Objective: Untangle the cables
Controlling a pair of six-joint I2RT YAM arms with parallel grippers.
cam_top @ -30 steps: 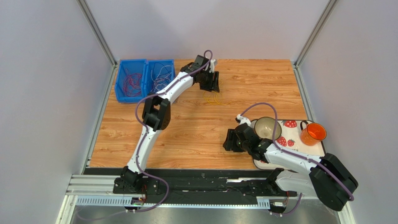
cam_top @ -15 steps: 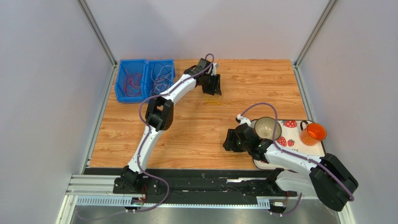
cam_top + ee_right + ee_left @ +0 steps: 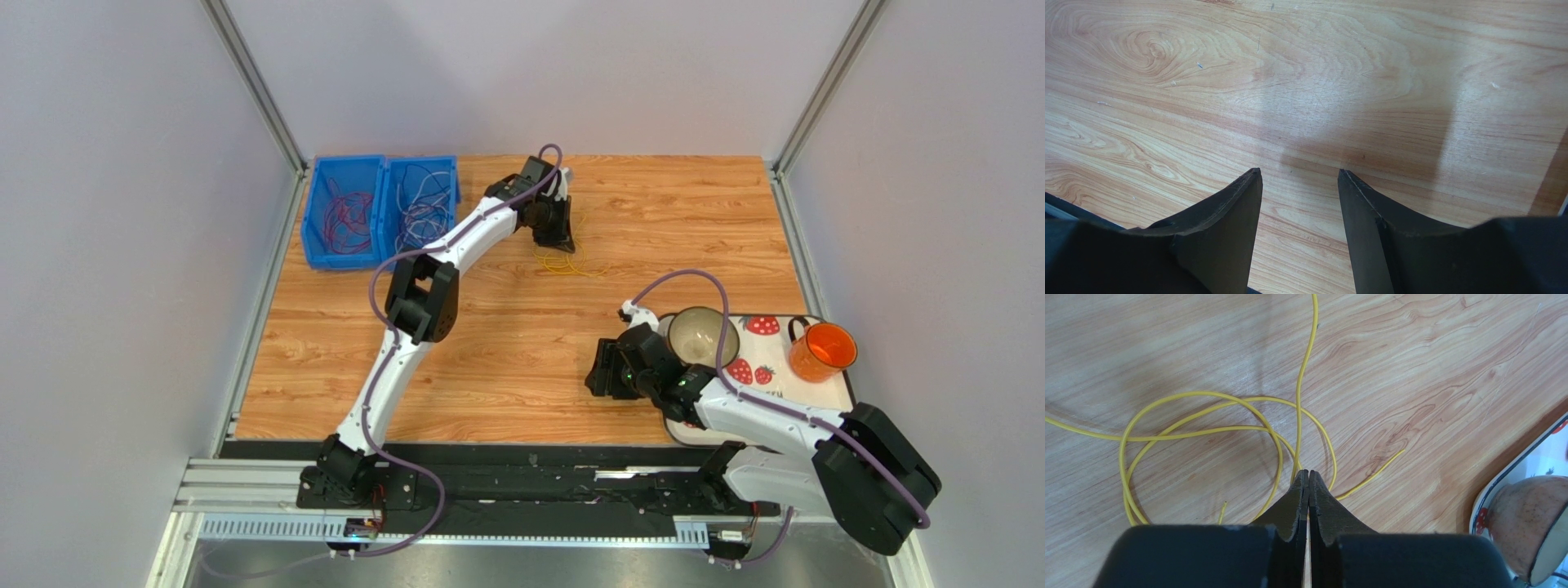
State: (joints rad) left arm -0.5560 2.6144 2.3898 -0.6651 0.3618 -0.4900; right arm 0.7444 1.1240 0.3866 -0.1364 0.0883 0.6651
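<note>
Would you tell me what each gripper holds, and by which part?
The left gripper is closed just above the yellow cable, holding nothing. The right gripper is open, holding nothing.

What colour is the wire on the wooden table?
The wire is yellow; the left wrist view shows it best.

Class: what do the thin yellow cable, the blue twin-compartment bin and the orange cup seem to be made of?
The thin yellow cable: probably plastic-coated wire; it lies in smooth loops. The blue twin-compartment bin: likely moulded plastic; uniform colour, thin walls. The orange cup: glossy, perhaps enamel or plastic; unclear.
</note>
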